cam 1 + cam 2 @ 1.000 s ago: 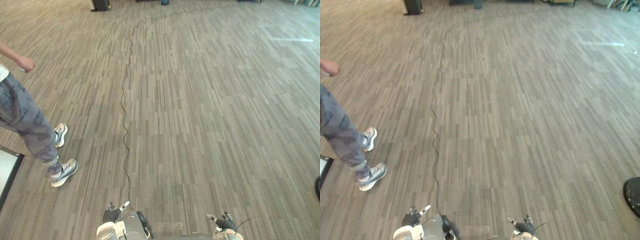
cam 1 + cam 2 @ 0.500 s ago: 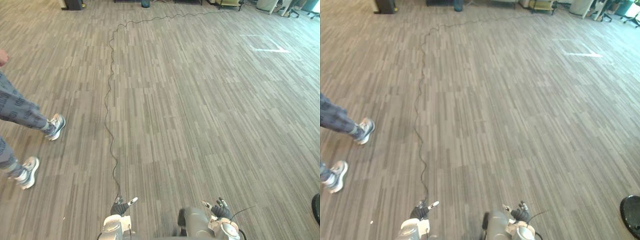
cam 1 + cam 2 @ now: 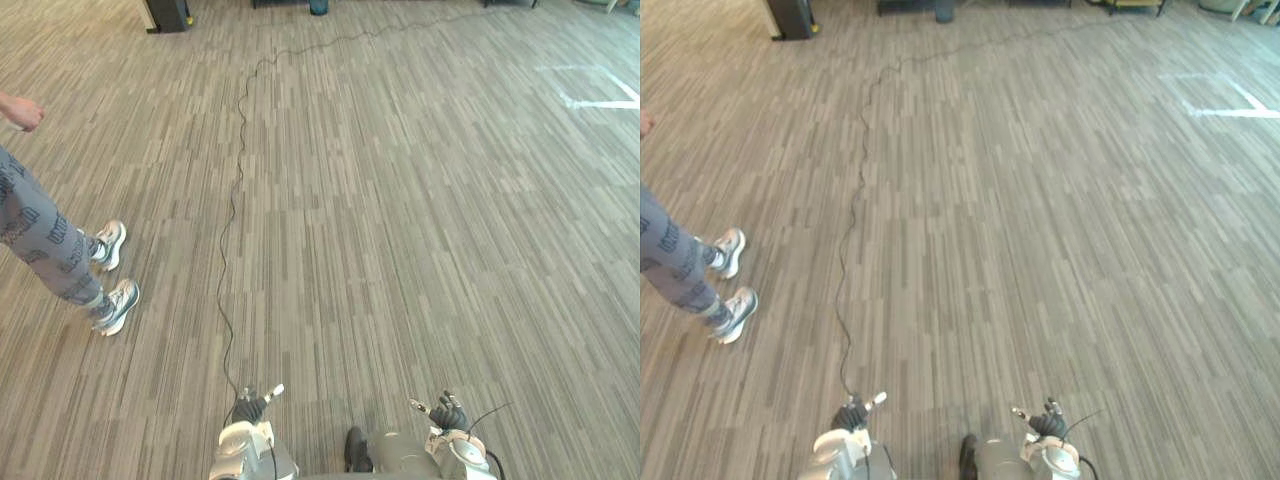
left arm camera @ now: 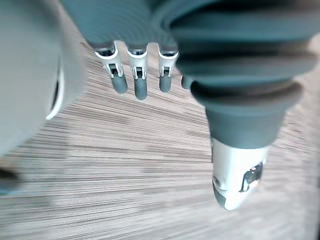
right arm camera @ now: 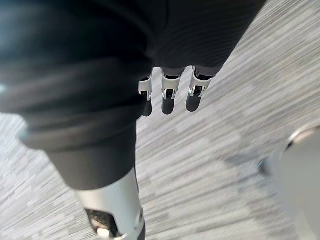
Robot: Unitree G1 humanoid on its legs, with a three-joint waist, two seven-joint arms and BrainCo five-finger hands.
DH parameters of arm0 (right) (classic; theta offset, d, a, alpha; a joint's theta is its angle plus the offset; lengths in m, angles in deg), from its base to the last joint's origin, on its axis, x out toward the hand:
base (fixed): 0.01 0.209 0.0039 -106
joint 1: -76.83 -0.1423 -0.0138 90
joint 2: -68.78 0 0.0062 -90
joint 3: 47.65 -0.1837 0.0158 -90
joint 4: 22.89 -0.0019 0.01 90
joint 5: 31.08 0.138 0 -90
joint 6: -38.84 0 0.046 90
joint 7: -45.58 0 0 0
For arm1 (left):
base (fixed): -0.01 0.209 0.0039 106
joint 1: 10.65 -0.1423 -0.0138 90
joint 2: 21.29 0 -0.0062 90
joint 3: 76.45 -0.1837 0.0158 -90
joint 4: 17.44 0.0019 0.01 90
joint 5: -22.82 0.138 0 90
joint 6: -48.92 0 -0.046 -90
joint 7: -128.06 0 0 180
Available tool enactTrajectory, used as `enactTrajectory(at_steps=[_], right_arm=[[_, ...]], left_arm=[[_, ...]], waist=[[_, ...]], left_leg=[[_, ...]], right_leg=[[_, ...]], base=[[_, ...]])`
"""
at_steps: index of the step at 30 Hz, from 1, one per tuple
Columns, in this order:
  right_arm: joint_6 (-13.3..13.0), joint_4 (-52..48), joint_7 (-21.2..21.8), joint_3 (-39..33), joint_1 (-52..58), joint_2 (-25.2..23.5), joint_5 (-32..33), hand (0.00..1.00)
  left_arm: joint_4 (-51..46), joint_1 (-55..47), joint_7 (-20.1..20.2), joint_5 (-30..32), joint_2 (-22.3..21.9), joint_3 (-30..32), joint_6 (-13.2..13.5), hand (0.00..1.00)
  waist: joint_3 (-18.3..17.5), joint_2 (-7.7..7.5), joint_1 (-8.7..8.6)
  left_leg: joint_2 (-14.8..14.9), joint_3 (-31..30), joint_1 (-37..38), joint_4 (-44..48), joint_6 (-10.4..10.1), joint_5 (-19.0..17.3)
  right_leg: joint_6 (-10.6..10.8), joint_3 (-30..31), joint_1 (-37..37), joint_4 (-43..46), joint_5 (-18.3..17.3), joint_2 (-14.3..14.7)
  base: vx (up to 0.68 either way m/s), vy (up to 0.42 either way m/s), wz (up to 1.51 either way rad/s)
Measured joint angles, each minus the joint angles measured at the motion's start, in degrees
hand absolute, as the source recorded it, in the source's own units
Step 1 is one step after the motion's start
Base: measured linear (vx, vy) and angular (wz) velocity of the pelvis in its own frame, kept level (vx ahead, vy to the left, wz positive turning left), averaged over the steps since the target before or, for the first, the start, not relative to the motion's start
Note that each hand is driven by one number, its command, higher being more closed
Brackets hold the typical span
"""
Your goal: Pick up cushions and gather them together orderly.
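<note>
Since I cannot tell where the cushions lie, neither arm can yet be called the nearer one.
The left robot hand (image 3: 250, 406) and the right robot hand (image 3: 447, 412) hang low over the bare wood-patterned floor (image 3: 400, 220), level with each other. Each has its fingers (image 4: 140, 86) straight, clear of the thumb, and holds nothing. A person (image 3: 45, 235) stands off to the robot's left, well apart from both. I'd judge that it must look around for a cushion before reaching.
</note>
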Motion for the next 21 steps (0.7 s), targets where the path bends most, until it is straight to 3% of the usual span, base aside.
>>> enactTrajectory(at_steps=[1, 2, 3, 4, 5, 6, 9, 10, 11, 12, 13, 15, 16, 18, 19, 20, 21], right_arm=[[0.0, -0.02, -0.02, 0.0, 0.01, -0.11, 0.06, 0.0], [-0.02, 0.01, -0.1, -0.04, 0.09, -0.42, 0.18, 0.0], [-0.07, 0.03, -0.23, -0.01, 0.49, -0.41, 0.18, 0.0], [-0.07, 0.19, -0.25, 0.02, 0.59, -0.26, 0.18, 0.0], [0.17, 0.96, -0.45, 0.16, 0.8, -1.26, 0.16, 0.0], [0.26, 0.9, -0.26, 1.06, 1.03, -1.67, 0.07, 0.0], [0.19, 0.73, -0.21, 1.17, 2.23, -2.01, -0.56, 0.0], [0.11, 0.33, -0.18, 2.14, 1.97, -1.62, -0.71, 0.0], [-0.19, 0.13, 0.1, 2.8, 1.98, -1.61, -1.14, 0.0], [-0.21, 0.06, 0.19, 2.86, 1.97, -1.59, -1.24, 0.0], [-0.21, -0.02, 0.45, 2.88, 2.23, -1.58, -1.73, 0.0], [-0.56, -3.05, 0.64, 2.75, 2.72, -1.52, -2.24, 0.0], [-0.78, -4.22, 0.83, 2.73, 2.8, -1.58, -2.25, 0.0], [-1.33, -4.97, 0.78, 1.44, 2.6, -1.61, -2.22, 0.0], [-1.34, -4.96, 0.76, 0.58, 2.04, -1.54, -2.18, 0.0], [-1.25, -4.48, 0.75, -0.6, 1.99, -0.89, -2.2, 0.0], [-1.09, -4.39, 0.76, -0.59, 1.99, -0.61, -2.21, 0.0]], left_arm=[[-0.12, 0.0, 0.0, 0.0, 0.01, -0.2, 0.02, 0.0], [-0.82, -0.07, 0.01, 0.01, 0.02, -1.46, 0.1, 0.0], [-0.79, -0.26, 0.02, 0.01, -0.22, -1.74, 0.17, 0.0], [-0.86, -0.43, 0.01, -0.14, -0.27, -1.97, 0.26, 0.0], [-0.68, -0.22, 0.01, -0.23, 0.51, -2.03, 0.76, 0.0], [-0.64, -0.27, -0.08, -0.39, 1.06, -1.97, 0.94, 0.0], [-0.84, -0.97, 0.0, -0.44, 2.1, -1.64, 0.92, 0.0], [-0.41, -1.21, 0.01, -0.51, 2.36, -1.68, 0.73, 0.0], [0.36, -1.24, 0.01, -0.56, 2.41, -2.02, 0.57, 0.0], [0.57, -1.18, 0.01, -0.57, 2.4, -2.16, 0.44, 0.0], [2.0, -0.69, 0.0, -0.77, 2.33, -3.46, -0.27, 0.0], [3.3, -0.43, -0.04, -1.05, 2.21, -5.49, -0.38, 0.0], [3.59, -0.06, -0.06, -1.06, 2.17, -5.51, -0.38, 0.0], [4.94, 1.26, -0.06, -1.04, 2.22, -5.73, -0.5, 0.0], [5.7, 1.83, -0.07, -1.03, 2.32, -6.73, -0.64, 0.0], [5.86, 1.99, -0.06, -1.01, 2.11, -7.33, -0.67, 0.0], [5.89, 2.01, -0.07, -0.98, 2.12, -7.65, -0.66, 0.0]], waist=[[0.04, -0.12, 0.01], [-0.1, -0.54, 0.24], [-0.55, -0.36, 1.0], [-0.65, -0.14, 1.37], [-1.43, -2.04, 2.31], [-2.67, -3.21, 1.72], [-4.82, -6.27, 2.49], [-4.86, -6.53, 2.77], [-4.71, -6.33, 2.54], [-4.57, -6.1, 2.42], [-3.93, -5.02, 1.93], [-3.44, -3.54, 1.5], [-3.27, -3.32, 0.89], [-3.02, -3.48, -0.65], [-2.95, -3.43, -1.03], [-2.82, -3.14, -1.4], [-2.77, -3.09, -1.41]], left_leg=[[-0.63, 0.32, -0.29, -2.18, -0.15, -0.13], [-4.28, 1.3, -1.58, -13.93, -0.87, 0.26], [-7.64, 0.81, -0.84, -28.8, -1.47, 3.58], [-8.34, -0.16, -0.91, -31.48, -0.81, 6.77], [-10.7, -0.67, 0.38, -31.35, 0.99, 8.52], [-11.1, -0.06, -0.02, -30.4, 0.89, 6.17], [-10.69, 4.52, 2.53, -24.03, 2.23, -1.98], [-10.66, 7.25, 6.82, -24.29, 2.63, -4.54], [-10.8, 7.99, 10.0, -25.22, 2.67, -5.5], [-10.8, 8.03, 11.08, -25.59, 2.68, -5.72], [-10.67, 8.41, 16.69, -28.2, 2.02, -6.43], [-10.61, 10.93, 24.69, -34.52, 1.76, -6.58], [-10.35, 11.36, 27.84, -37.35, 1.32, -6.81], [-9.35, 12.6, 31.57, -39.2, 0.14, -7.45], [-9.1, 13.24, 33.18, -39.89, 0.11, -7.43], [-8.88, 14.7, 36.07, -41.66, -0.2, -7.24], [-8.88, 14.85, 37.02, -42.33, -0.5, -7.07]], right_leg=[[0.33, 0.28, 0.65, -0.36, -0.24, -0.44], [1.83, 1.87, 2.93, -1.32, -1.48, -2.38], [2.99, 4.26, 4.82, -1.94, -2.9, -3.68], [3.24, 5.59, 5.27, -1.88, -3.38, -3.58], [3.32, 9.68, 6.02, -1.75, -3.92, -5.61], [1.93, 12.47, 4.41, -0.81, -1.89, -6.27], [5.18, 19.21, 1.0, 10.26, 0.14, -8.2], [11.24, 19.89, -3.69, 22.56, 3.49, -8.5], [18.64, 19.71, -7.87, 32.81, 6.26, -8.1], [19.08, 19.35, -9.26, 35.88, 6.61, -7.85], [17.26, 15.61, -15.2, 47.92, 5.28, -7.02], [10.28, 5.69, -23.83, 51.76, 1.59, -7.68], [7.43, 0.47, -27.6, 48.95, -0.03, -7.71], [5.9, -5.25, -32.29, 40.54, -0.72, -7.76], [5.48, -7.15, -33.95, 34.72, 0.1, -7.79], [3.72, -10.16, -35.62, 24.65, 3.29, -7.7], [3.28, -10.99, -35.93, 21.7, 4.83, -7.56]], base=[[0.69, 0.22, -0.49], [0.59, 0.239, -0.66], [0.71, 0.303, -0.79], [0.62, 0.315, -0.94], [0.63, 0.341, -0.62], [0.74, 0.416, -0.71], [0.57, 0.276, -0.69], [0.6, 0.211, -1.11], [0.56, 0.184, -0.97], [0.37, 0.086, -0.83], [0.46, 0.087, -0.84], [0.63, 0.115, -0.97], [0.5, 0.089, -0.56], [0.54, -0.013, -0.13], [0.68, -0.096, -0.06], [0.48, -0.094, -0.05], [0.61, -0.127, -0.02]])
